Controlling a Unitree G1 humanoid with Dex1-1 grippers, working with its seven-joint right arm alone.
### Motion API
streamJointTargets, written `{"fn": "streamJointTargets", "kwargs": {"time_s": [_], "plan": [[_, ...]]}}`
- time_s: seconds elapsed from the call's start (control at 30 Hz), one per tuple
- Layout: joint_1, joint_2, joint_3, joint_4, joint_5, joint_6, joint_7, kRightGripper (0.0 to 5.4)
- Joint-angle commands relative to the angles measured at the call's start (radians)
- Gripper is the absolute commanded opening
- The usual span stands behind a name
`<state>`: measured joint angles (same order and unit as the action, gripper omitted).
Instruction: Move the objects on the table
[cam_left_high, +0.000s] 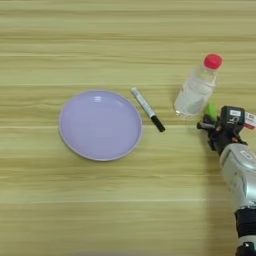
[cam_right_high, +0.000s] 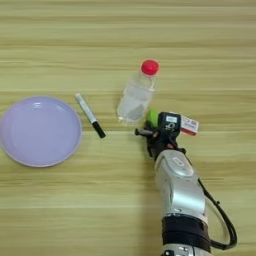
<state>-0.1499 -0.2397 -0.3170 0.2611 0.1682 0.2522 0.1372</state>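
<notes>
The green block (cam_right_high: 152, 117) peeks out just beyond the gripper (cam_right_high: 156, 131), touching or nearly touching it, beside the base of the standing clear bottle (cam_right_high: 134, 98) with its red cap. Whether the gripper grasps the block or is released cannot be told. The white marker pen (cam_right_high: 90, 115) lies on the bench (cam_right_high: 200, 50), well left of the gripper, just right of the lilac plate (cam_right_high: 15, 150), which holds nothing.

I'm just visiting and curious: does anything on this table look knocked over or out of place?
Nothing stands out: the bottle stands upright, red cap on top. The plate sits flat and empty, with the marker beside it.
</notes>
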Motion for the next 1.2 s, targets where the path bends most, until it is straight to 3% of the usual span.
{"fn": "streamJointTargets", "kwargs": {"time_s": [0.03, 1.03, 1.07, 1.2], "plan": [[-0.068, -0.047, -0.003, -0.026, -0.005, -0.032, -0.003, 0.76], [-0.058, -0.056, -0.002, -0.029, -0.003, -0.036, 0.0, 0.76], [-0.056, -0.056, -0.001, -0.033, -0.004, -0.035, 0.001, 1.12], [-0.049, -0.055, 0.004, -0.051, -0.006, -0.032, 0.001, 1.56]]}}
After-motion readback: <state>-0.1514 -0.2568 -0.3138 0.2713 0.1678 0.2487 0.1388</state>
